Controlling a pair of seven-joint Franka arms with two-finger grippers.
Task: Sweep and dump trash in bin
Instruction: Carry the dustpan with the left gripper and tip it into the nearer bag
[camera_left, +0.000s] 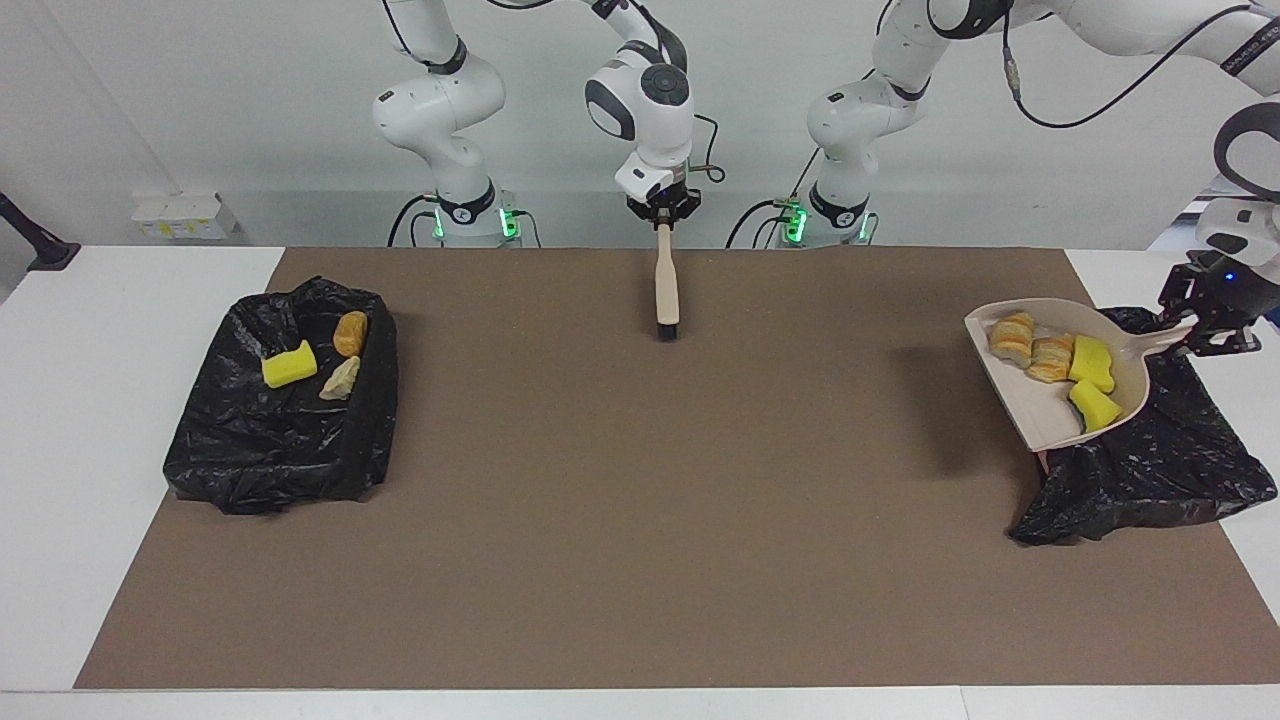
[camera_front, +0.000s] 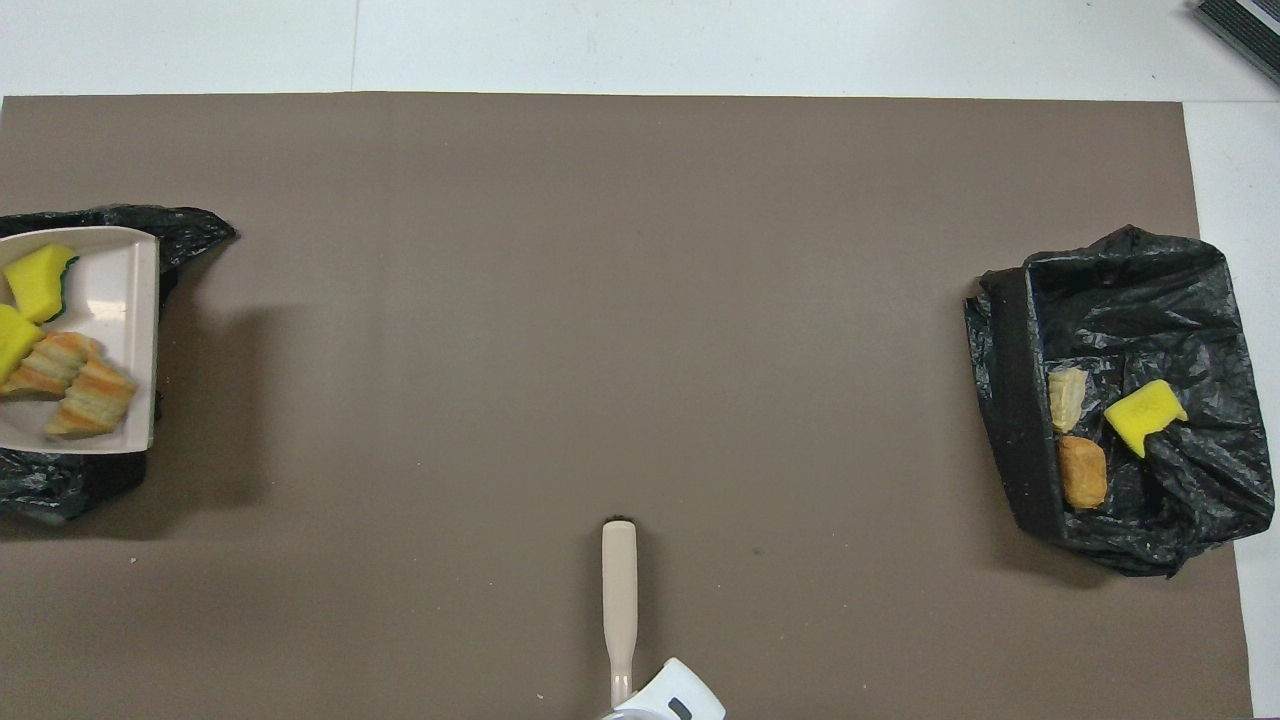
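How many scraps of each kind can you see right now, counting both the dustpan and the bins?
Yellow sponge chunks: 3; two in the dustpan and, one in the bin at the right arm's end.
Bread pieces: 4;.
Total: 7

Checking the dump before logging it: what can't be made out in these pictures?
1. Bin under the dustpan: the raised pan covers much of its inside in both views.
2. Left tool: outside the overhead view, along with the dustpan's handle.
3. Right gripper: nearly all cut off by the overhead view's bottom edge.
4. Brush bristles: too small to tell whether they touch the mat.
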